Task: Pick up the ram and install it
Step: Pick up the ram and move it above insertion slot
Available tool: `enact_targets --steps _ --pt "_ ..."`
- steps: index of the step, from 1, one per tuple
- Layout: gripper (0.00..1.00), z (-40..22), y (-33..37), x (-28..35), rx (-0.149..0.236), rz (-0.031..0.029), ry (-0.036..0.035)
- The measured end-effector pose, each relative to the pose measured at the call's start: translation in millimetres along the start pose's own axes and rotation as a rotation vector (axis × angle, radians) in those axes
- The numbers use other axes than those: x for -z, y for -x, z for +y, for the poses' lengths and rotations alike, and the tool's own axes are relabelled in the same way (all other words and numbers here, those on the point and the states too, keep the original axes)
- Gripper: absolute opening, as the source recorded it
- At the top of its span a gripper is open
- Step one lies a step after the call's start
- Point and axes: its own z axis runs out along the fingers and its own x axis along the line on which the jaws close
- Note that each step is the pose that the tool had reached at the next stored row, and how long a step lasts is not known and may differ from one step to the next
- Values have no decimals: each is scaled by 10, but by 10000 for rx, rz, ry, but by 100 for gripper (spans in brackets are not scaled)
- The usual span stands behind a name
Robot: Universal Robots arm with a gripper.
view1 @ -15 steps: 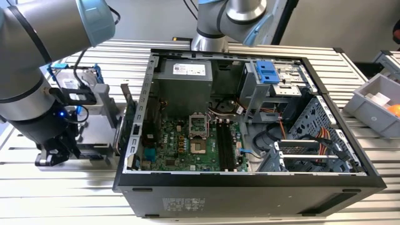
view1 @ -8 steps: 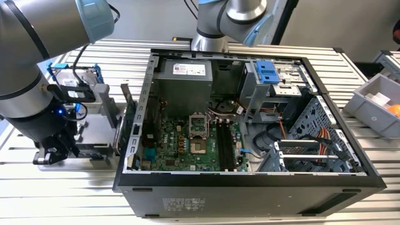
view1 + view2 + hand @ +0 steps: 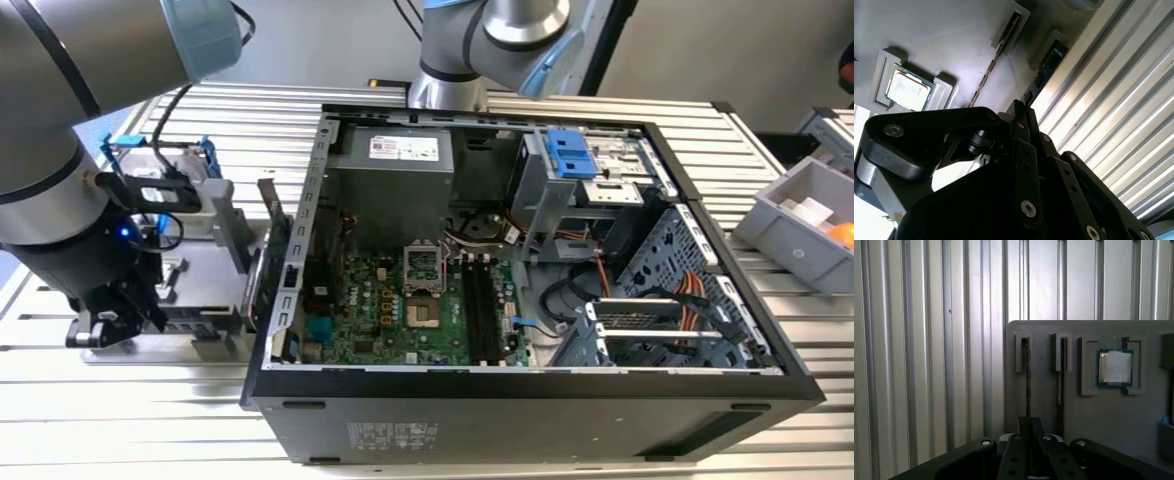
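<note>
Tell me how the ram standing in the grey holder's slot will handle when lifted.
The ram shows as a thin edge standing upright in the grey holder, so probably stiff and light. Being so narrow, it may tip or twist if gripped off-centre. Its bare board edge suggests fragility under squeezing.

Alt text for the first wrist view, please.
The black gripper sits in line with the ram, which stands on edge in a slot of a grey holder. A second stick and a square processor chip sit in the same holder, which lies on a ribbed metal table.
</note>
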Motion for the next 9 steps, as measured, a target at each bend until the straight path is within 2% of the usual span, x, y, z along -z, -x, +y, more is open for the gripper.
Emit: enact_targets --steps 9 --pt "0 1 1 41 0 0 0"
